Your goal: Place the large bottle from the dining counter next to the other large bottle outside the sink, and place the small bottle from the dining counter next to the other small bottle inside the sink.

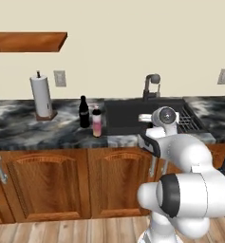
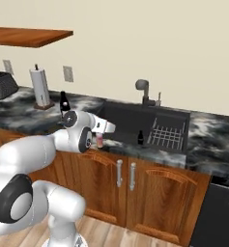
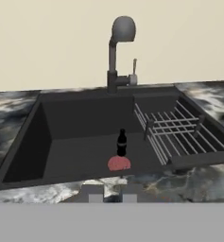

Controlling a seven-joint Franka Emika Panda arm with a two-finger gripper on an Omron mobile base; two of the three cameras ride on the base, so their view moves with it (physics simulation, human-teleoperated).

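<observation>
The end effector [image 3: 111, 193], closed with nothing visible between its tips, faces the small bottle [image 3: 119, 163], apparently in the sink [image 3: 28, 142] just before a dark bottle [image 3: 122, 142]; probably light, stiff, slick, tippy, best pinched mid-body.

Both base views flank the arm facing the sink [image 1: 128, 116]; hand view looks closely into it.
</observation>
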